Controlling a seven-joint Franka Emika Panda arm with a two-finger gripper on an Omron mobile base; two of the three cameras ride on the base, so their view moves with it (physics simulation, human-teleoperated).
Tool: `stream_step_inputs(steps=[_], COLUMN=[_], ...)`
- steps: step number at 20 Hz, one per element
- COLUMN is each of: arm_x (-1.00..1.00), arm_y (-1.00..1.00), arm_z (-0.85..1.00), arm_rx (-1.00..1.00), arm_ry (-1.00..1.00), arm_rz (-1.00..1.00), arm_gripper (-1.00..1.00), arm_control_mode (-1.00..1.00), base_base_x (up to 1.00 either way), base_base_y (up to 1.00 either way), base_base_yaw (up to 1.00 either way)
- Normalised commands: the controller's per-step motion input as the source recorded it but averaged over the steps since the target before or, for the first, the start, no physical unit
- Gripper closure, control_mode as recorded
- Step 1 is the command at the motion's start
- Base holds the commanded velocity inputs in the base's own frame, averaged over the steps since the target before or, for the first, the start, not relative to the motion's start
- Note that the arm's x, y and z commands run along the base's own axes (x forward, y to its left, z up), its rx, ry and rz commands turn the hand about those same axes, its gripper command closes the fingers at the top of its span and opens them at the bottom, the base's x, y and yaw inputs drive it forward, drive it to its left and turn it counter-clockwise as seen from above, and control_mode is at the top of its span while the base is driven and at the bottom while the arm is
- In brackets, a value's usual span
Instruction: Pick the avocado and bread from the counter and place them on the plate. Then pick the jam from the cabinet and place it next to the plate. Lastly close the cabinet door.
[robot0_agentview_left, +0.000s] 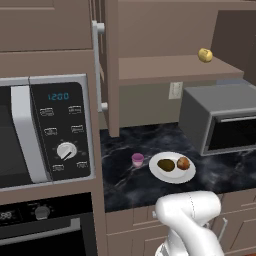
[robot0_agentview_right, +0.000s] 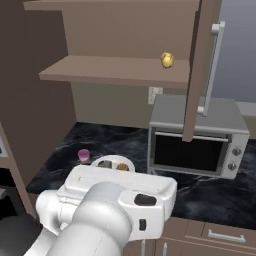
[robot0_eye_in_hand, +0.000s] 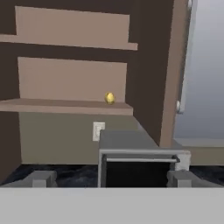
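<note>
Nearest the hand view's lens, the hand (robot0_eye_in_hand: 112, 178) shows its two grey fingertips (robot0_eye_in_hand: 41, 178) set wide apart at the lower edge, nothing between them; beyond them stands a grey toaster oven (robot0_eye_in_hand: 139, 158) on the black marble desk (robot0_eye_in_hand: 74, 175), and above it the brown cabinet (robot0_eye_in_hand: 72, 83) with both doors swung out; the right cabinet door (robot0_eye_in_hand: 173, 74) hangs edge-on, its silver bar handle (robot0_eye_in_hand: 186, 57) facing away from the shelves; a yellow ball (robot0_eye_in_hand: 110, 98) rests on the lower shelf near its right end. From the left base view, the white plate (robot0_agentview_left: 172, 175) lies on the desk left of the toaster oven, holding the dark avocado (robot0_agentview_left: 166, 164) on its left and the orange-brown bread (robot0_agentview_left: 183, 163) on its right, close together; the pink jam (robot0_agentview_left: 138, 159) sits upright on the desk just left of the plate, not touching it; a microwave (robot0_agentview_left: 47, 132) fills the left side, above a built-in oven (robot0_agentview_left: 45, 232).
</note>
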Motion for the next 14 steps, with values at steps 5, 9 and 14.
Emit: stream_step_inputs(steps=[5, 9, 14], arm_x=[0.02, 0.22, 0.35], arm_y=[-0.54, -0.48, -0.43], arm_z=[0.14, 0.12, 0.06], arm_rx=[0.03, 0.05, 0.05], arm_ry=[-0.21, -0.13, -0.08], arm_rz=[0.04, 0.11, 0.13], arm_gripper=[-1.00, -1.00, -1.00], arm_control_mode=[-1.00, -1.00, -1.00], base_base_x=[0.00, 0.00, 0.00], base_base_y=[0.00, 0.00, 0.00], base_base_yaw=[0.00, 0.00, 0.00])
